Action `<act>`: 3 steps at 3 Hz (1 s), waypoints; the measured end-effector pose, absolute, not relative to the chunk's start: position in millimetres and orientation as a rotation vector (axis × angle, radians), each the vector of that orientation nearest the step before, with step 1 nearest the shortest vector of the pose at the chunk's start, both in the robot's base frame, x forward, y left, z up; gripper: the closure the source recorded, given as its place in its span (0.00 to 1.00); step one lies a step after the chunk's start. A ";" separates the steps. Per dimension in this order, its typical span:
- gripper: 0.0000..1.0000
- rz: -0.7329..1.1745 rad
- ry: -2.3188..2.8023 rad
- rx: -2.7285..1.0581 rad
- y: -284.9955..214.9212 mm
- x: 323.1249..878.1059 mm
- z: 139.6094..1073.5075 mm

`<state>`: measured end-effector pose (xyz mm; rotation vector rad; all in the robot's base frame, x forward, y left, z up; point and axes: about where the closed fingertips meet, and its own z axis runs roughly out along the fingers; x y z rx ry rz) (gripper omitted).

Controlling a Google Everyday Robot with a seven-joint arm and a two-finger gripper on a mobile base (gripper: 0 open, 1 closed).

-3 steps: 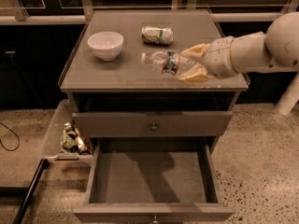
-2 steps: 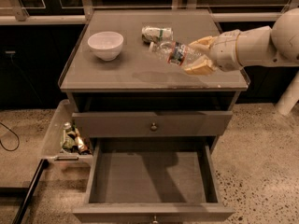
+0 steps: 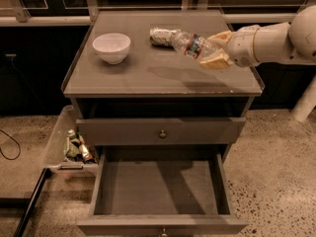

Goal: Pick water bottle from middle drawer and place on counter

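Observation:
My gripper (image 3: 215,49) is shut on the water bottle (image 3: 193,44), a clear bottle with a dark blue-red label. It holds the bottle tilted, cap end pointing up-left, just above the right rear of the grey counter (image 3: 148,73). The arm reaches in from the right. The bottle's cap end is close to the white-and-green packet (image 3: 162,35) lying on the counter. Below, a wide grey-brown drawer (image 3: 161,191) stands pulled open with a bare tray. The drawer above it (image 3: 161,131), with a brass knob, is closed.
A white bowl (image 3: 111,47) sits on the counter's left rear. A clear plastic side bin (image 3: 70,146) on the cabinet's left holds small brown bottles. A dark rail runs along the floor at lower left. Speckled floor lies to the right.
The gripper has carried the bottle up and toward the back of the counter, closer to the packet. The open drawer has not moved.

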<state>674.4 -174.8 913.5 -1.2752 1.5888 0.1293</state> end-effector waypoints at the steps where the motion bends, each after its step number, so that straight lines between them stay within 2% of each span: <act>1: 1.00 0.136 1.666 -1.250 -185.2 691.0 902.2; 3: 1.00 0.113 1.803 -1.279 -192.7 713.5 876.2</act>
